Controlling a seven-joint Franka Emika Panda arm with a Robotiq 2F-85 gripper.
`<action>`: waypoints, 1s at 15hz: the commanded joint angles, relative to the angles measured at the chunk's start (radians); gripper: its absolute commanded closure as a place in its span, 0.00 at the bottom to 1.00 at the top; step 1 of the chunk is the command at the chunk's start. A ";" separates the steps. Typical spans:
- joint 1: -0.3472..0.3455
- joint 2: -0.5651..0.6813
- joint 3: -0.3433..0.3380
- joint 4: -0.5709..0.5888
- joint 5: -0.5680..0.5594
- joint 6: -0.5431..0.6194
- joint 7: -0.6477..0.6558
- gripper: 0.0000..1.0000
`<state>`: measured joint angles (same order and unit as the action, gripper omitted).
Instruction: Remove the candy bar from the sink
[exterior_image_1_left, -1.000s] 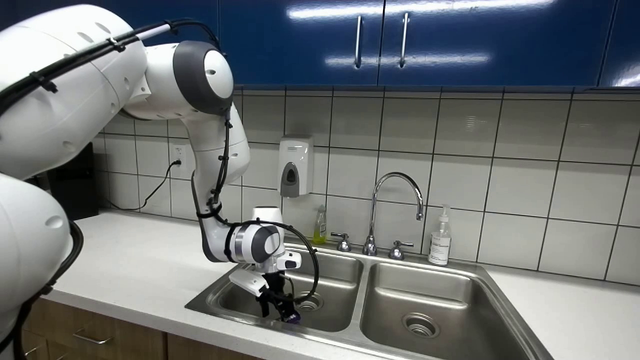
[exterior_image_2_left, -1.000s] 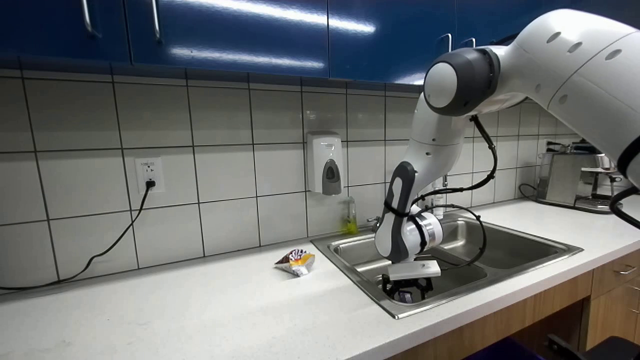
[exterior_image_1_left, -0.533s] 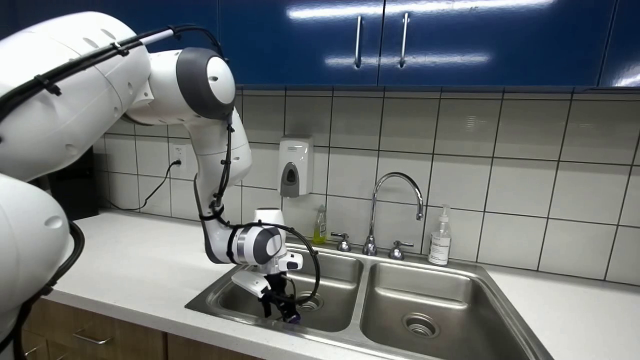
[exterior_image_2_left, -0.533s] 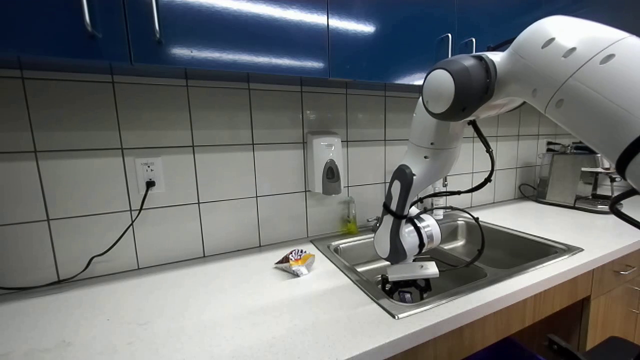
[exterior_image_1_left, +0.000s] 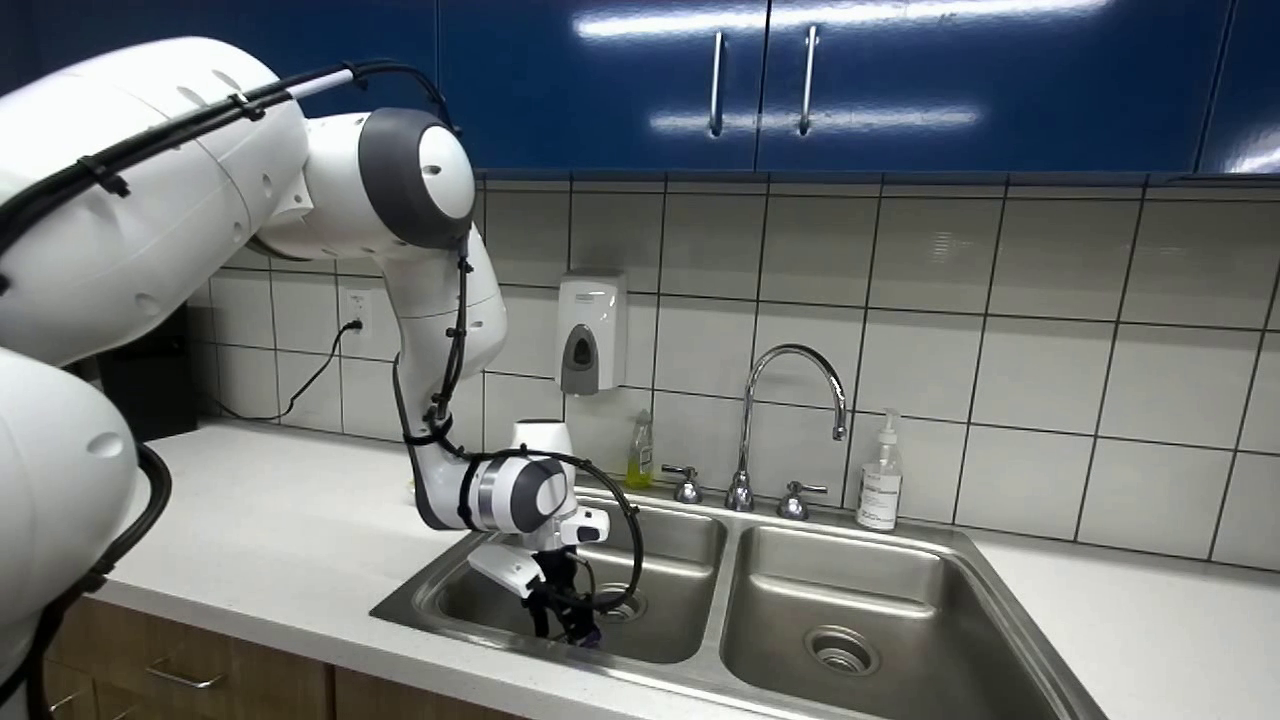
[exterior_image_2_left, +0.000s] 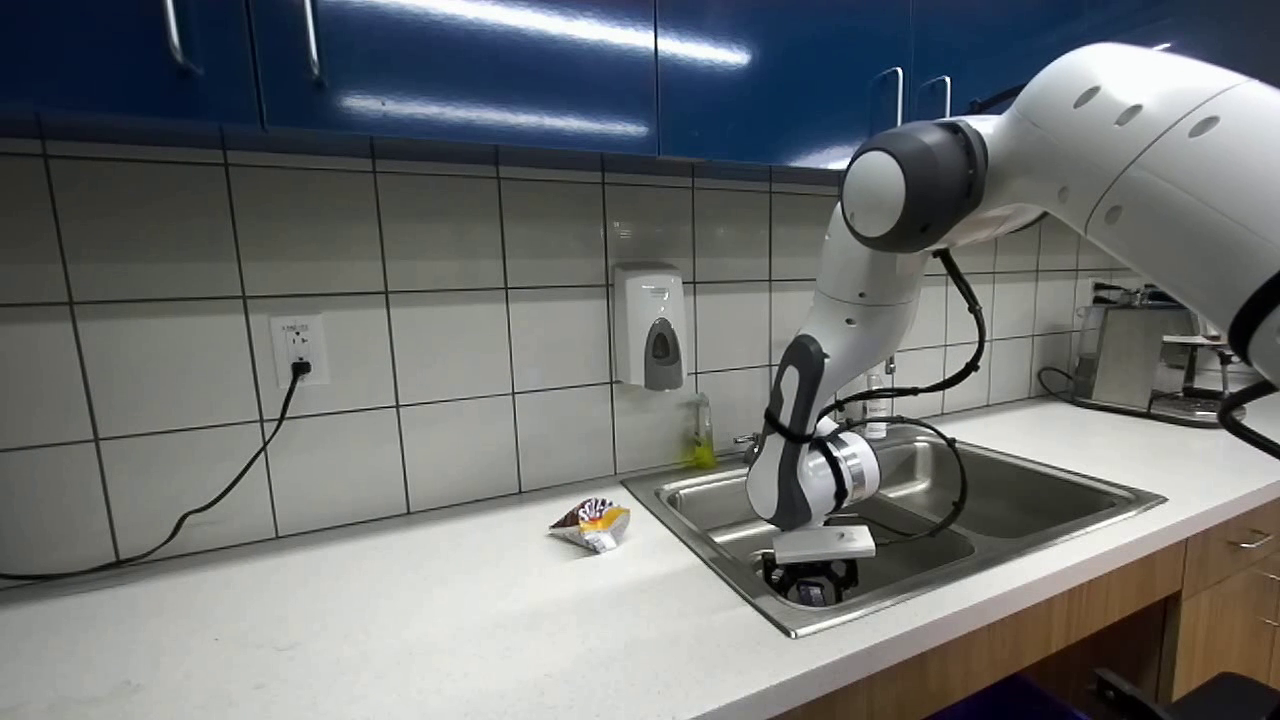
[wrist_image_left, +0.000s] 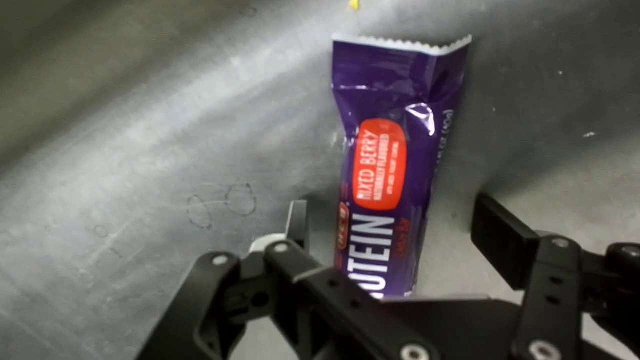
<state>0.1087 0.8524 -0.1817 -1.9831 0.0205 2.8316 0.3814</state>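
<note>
The candy bar (wrist_image_left: 420, 165), a purple wrapped bar with a red patch, lies on the floor of the left-hand basin of the steel sink (exterior_image_1_left: 722, 600). It shows as a small purple piece in both exterior views (exterior_image_1_left: 592, 638) (exterior_image_2_left: 811, 594). My gripper (wrist_image_left: 397, 230) is open, pointing down into the basin, also seen in an exterior view (exterior_image_2_left: 810, 582). In the wrist view one finger stands on each side of the bar, with a gap to each. The wider gap is on the right. The bar's lower end is hidden behind the gripper.
The sink's rim (exterior_image_2_left: 712, 552) and front wall are close to the gripper. A curved chrome faucet (exterior_image_1_left: 745, 420) stands behind the basins. Soap bottles (exterior_image_1_left: 880, 485) stand at the back. A crumpled orange-white wrapper (exterior_image_2_left: 592, 525) lies on the counter beside the sink.
The arm's elbow has sunk and the gripper has shifted slightly, a little lower around the bar. The candy bar looks unmoved and the fingers stay open.
</note>
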 joint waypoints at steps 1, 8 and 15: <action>-0.027 0.016 0.016 0.028 0.028 -0.005 -0.035 0.47; -0.033 0.021 0.019 0.040 0.039 -0.008 -0.038 0.81; 0.010 -0.019 -0.016 0.042 0.022 -0.048 -0.017 0.81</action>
<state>0.1039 0.8573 -0.1816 -1.9565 0.0394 2.8278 0.3810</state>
